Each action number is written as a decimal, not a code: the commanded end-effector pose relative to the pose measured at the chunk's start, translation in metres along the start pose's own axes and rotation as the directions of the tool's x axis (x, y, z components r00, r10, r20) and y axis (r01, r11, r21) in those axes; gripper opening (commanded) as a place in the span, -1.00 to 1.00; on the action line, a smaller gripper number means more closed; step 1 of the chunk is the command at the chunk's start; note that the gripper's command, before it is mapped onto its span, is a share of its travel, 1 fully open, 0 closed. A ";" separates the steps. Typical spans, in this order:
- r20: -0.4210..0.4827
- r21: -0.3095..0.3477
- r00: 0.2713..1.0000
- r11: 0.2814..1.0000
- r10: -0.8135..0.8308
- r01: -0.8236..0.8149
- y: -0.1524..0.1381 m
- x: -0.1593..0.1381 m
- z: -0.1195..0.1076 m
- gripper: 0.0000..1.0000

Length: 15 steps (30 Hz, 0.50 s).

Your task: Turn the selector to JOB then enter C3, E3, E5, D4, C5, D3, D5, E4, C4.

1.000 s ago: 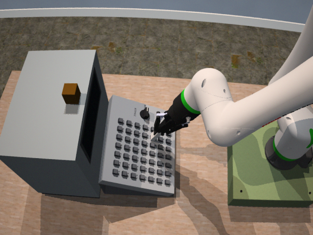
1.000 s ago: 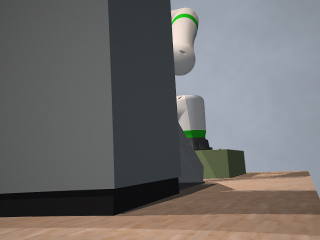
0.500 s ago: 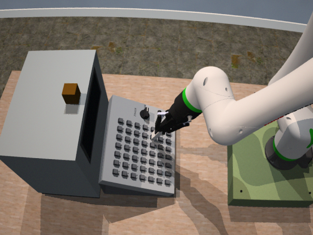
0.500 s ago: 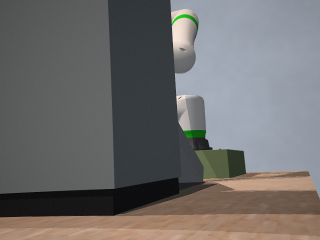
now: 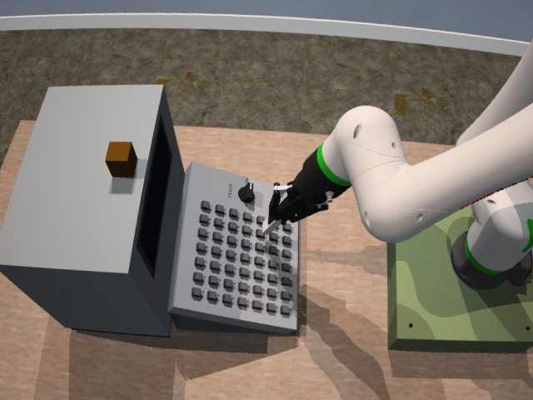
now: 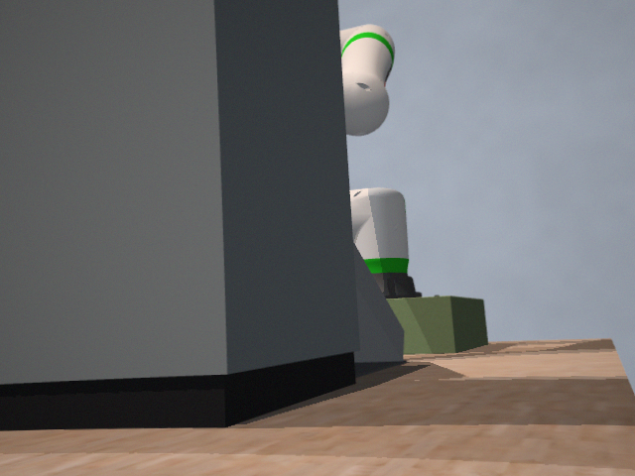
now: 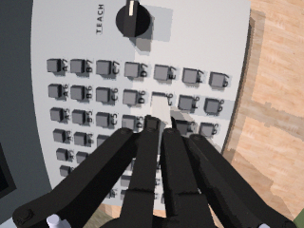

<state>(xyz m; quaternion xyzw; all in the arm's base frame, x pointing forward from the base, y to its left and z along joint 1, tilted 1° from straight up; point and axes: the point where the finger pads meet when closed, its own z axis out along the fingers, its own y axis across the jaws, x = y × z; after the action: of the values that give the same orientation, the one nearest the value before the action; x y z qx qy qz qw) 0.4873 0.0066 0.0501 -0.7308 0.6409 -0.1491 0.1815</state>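
Observation:
The grey keypad (image 5: 234, 249) slopes down from the front of the machine (image 5: 86, 193) and holds rows of dark keys, none of them lit. Its black selector knob (image 5: 246, 193) sits at the top; in the wrist view the selector's (image 7: 133, 21) white pointer points straight up, away from TEACH. My gripper (image 5: 275, 217) is shut and hangs over the upper right part of the keypad (image 7: 127, 86). A pale tip (image 7: 160, 109) sticks out past the shut fingers (image 7: 159, 128) and covers the fifth key in the second row. I cannot tell whether it presses the key.
A brown cube (image 5: 121, 158) sits on top of the machine. The arm stands on a green base (image 5: 460, 284) to the right of the keypad. In the exterior view the machine's body (image 6: 154, 204) hides the keypad and gripper.

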 end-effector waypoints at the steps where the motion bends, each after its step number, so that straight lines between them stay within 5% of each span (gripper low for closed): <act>1: 0.000 0.000 1.000 1.000 0.000 0.000 0.000 0.000 -0.004 -1.00; 15: 0.000 0.000 1.000 1.000 0.000 0.000 0.007 -0.008 -0.006 -1.00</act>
<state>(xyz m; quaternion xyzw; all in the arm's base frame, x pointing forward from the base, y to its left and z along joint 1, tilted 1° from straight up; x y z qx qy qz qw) 0.4825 0.0093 0.0545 -0.7317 0.6397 -0.1493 0.1821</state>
